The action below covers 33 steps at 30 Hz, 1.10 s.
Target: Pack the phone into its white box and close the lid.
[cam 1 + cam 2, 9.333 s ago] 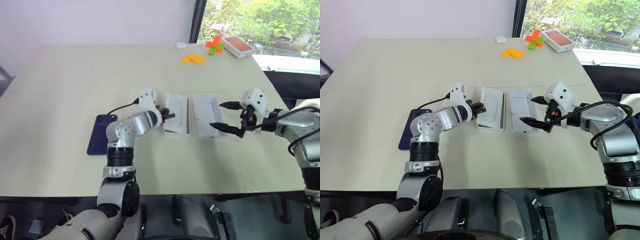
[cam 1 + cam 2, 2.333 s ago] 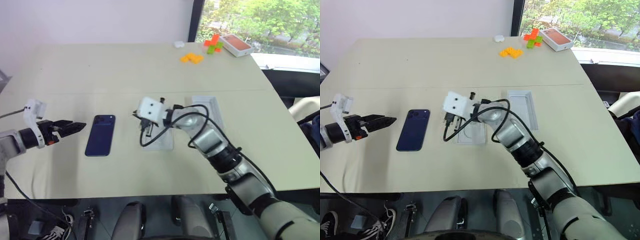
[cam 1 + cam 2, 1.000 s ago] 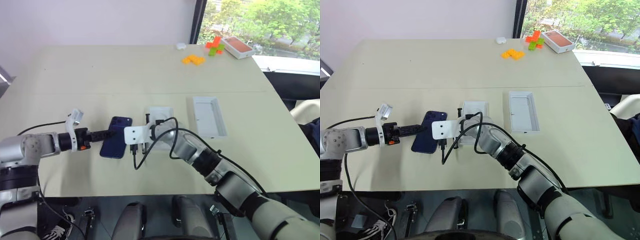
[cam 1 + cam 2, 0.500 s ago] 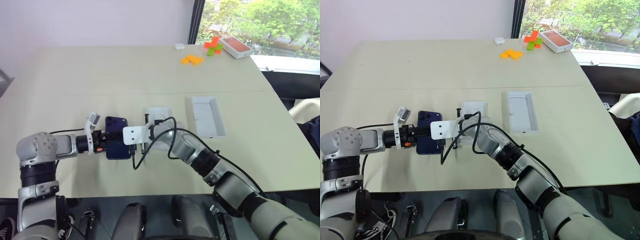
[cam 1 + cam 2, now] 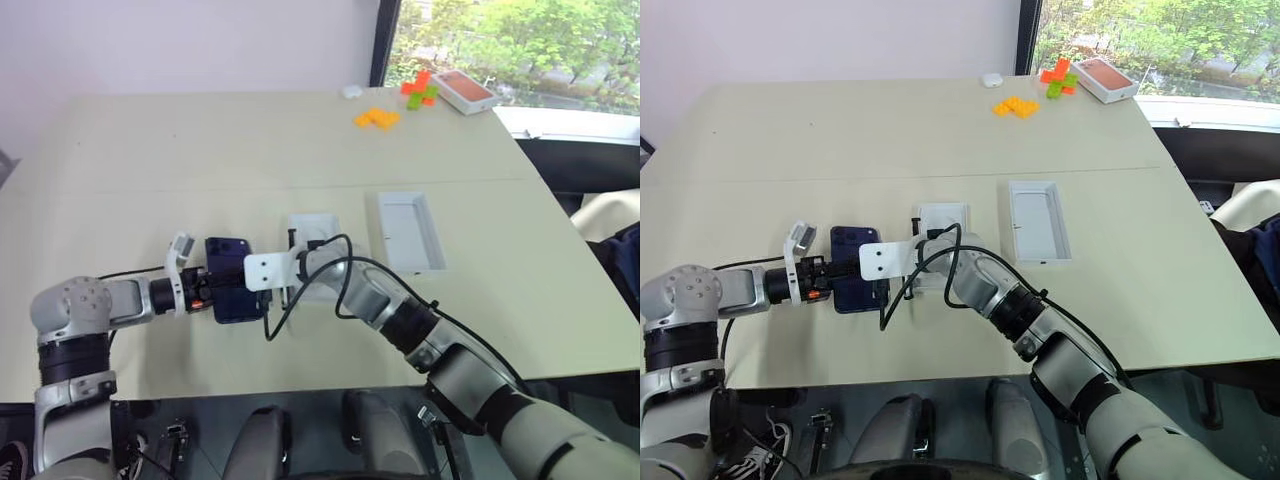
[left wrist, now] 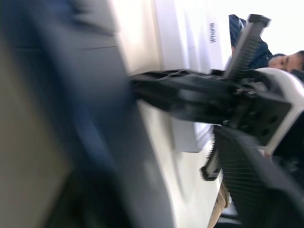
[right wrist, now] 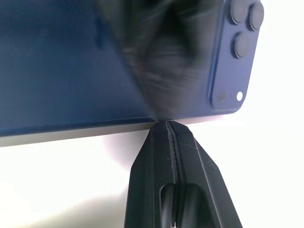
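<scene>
The phone (image 5: 231,258), dark navy with its camera cluster at the far end, lies on the table left of centre. My left gripper (image 5: 220,291) reaches in from the left and overlaps the phone's left edge. My right gripper (image 7: 167,124) is shut, and its tips touch the phone's right long edge (image 7: 95,124). It sits under a white wrist mount (image 5: 262,270). The white box (image 5: 409,231), a shallow empty tray, lies open to the right of my right arm.
A second shallow white piece (image 5: 318,228) lies between the phone and the tray, partly under my right arm. Far back right are orange blocks (image 5: 378,118), green and red blocks (image 5: 415,90), a box with an orange-red top (image 5: 462,90) and a small white object (image 5: 347,91).
My left gripper has come in from the left onto the phone's left edge. The phone has turned from slanted to nearly straight. My right gripper has come to the phone's right edge.
</scene>
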{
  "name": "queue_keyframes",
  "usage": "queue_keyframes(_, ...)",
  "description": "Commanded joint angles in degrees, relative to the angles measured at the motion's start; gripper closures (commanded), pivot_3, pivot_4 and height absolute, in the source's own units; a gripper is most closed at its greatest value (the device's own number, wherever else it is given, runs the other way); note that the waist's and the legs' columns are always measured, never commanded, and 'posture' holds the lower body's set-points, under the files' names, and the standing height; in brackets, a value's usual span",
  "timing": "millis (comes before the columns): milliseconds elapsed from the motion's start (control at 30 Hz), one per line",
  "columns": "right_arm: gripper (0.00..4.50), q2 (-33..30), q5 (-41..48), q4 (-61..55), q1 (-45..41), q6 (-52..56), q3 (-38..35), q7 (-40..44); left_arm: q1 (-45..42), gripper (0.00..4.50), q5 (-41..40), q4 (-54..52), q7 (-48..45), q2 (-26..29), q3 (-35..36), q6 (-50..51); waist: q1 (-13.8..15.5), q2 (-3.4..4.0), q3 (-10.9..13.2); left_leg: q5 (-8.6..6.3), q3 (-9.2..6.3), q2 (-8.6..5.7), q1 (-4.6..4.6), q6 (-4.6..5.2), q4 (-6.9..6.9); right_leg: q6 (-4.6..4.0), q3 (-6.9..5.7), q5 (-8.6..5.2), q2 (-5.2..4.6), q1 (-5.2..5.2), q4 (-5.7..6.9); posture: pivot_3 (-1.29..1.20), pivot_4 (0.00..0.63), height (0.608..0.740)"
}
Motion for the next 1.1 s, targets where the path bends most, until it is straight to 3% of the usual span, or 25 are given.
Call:
queue_keyframes(33,4.50,-0.4,0.0,-1.5,0.5,0.3,-0.6,0.5,0.3,3.27,-2.4,-0.1,-1.9,1.5,2.1,-0.3,0.0,-0.02,0.0,0.01,-0.03,0.00,-0.03,-0.02,0.00,0.00,-0.02,0.00,0.00,-0.01,0.00,0.00,0.150,0.740)
queue_keyframes(100,4.50,-0.6,0.0,-1.7,0.6,0.4,-0.6,0.6,0.5,4.19,-3.2,0.3,-2.5,1.6,2.5,0.1,0.1,-0.02,0.0,0.03,-0.08,0.00,-0.06,-0.05,0.00,-0.01,-0.07,0.00,-0.01,-0.02,-0.01,0.00,0.150,0.740)
queue_keyframes(133,4.50,-0.6,0.0,-1.8,0.6,0.4,-0.6,0.6,0.5,4.44,-3.4,0.6,-2.6,1.7,2.5,0.2,0.1,-0.02,0.0,0.03,-0.10,-0.01,-0.06,-0.06,0.00,-0.01,-0.10,0.00,-0.03,0.00,-0.01,0.00,0.150,0.740)
queue_keyframes(300,4.50,-1.6,2.0,-4.9,0.3,1.6,-3.2,1.3,1.9,4.44,-5.4,3.2,-4.2,1.9,4.4,0.2,0.0,0.00,0.0,0.04,-0.14,0.00,-0.07,-0.07,-0.03,-0.02,-0.12,0.00,-0.01,-0.02,-0.02,0.00,0.150,0.740)
queue_keyframes(433,4.50,-0.5,8.4,-11.2,1.3,7.8,-9.1,3.5,3.2,4.44,-6.2,2.6,-4.6,1.5,4.7,-0.8,0.1,-0.01,0.0,0.05,-0.17,0.00,-0.09,-0.09,-0.03,-0.02,-0.14,0.00,-0.04,-0.03,-0.02,0.00,0.150,0.740)
queue_keyframes(467,4.50,0.5,14.1,-15.4,1.6,13.3,-13.9,5.1,2.5,4.44,-6.7,2.5,-4.0,0.9,6.1,-1.4,0.1,0.00,0.0,0.05,-0.18,0.00,-0.09,-0.09,-0.03,-0.02,-0.14,0.00,-0.05,-0.03,-0.02,0.00,0.150,0.740)
queue_keyframes(567,3.70,0.0,27.3,-25.7,2.6,24.2,-23.5,10.4,0.2,4.50,-7.5,0.8,-1.5,-0.3,7.8,-2.6,0.3,-0.01,0.1,0.05,-0.26,0.02,-0.16,-0.09,-0.04,-0.02,-0.20,0.01,-0.16,-0.08,-0.01,0.00,0.150,0.740)
queue_keyframes(633,2.68,-2.1,31.3,-28.3,3.1,28.1,-26.2,11.8,-1.5,4.50,-8.8,-0.2,-0.6,-1.0,8.6,-1.9,0.6,-0.02,0.1,0.06,-0.35,0.00,-0.20,-0.09,-0.03,-0.03,-0.33,0.01,-0.24,-0.06,-0.04,0.00,0.150,0.740)
queue_keyframes(800,0.27,-16.2,37.6,-29.5,10.0,23.3,-32.6,19.6,-7.2,4.50,-8.6,-4.5,4.3,-4.6,4.8,-0.7,2.3,0.01,0.1,0.04,-0.53,-0.24,-0.19,-0.06,-0.01,-0.01,-0.68,0.00,-0.43,0.20,-0.23,0.00,0.150,0.740)
queue_keyframes(833,0.05,-18.5,38.4,-29.3,11.3,22.1,-33.3,20.5,-8.2,4.50,-8.5,-4.6,5.3,-5.7,4.1,-0.3,2.0,0.04,0.1,0.01,-0.52,-0.32,-0.19,0.00,-0.01,0.00,-0.72,-0.01,-0.50,0.22,-0.29,0.00,0.150,0.740)
queue_keyframes(933,0.05,-25.6,38.6,-28.0,14.8,19.4,-35.5,22.1,-11.4,4.50,-6.9,-4.0,8.2,-9.4,0.4,-0.6,1.8,0.07,0.2,-0.03,-0.43,-0.41,-0.20,0.10,-0.01,0.06,-0.60,-0.04,-0.53,0.20,-0.28,0.00,0.150,0.740)
queue_keyframes(1100,0.05,-32.2,42.4,-30.1,18.8,21.7,-37.9,23.8,-15.5,4.50,-6.8,-1.1,8.2,-12.2,-2.6,-0.2,1.4,-0.01,0.3,-0.02,-0.37,-0.27,-0.18,0.09,-0.02,0.08,-0.52,-0.05,-0.32,0.17,-0.26,0.00,0.150,0.740)
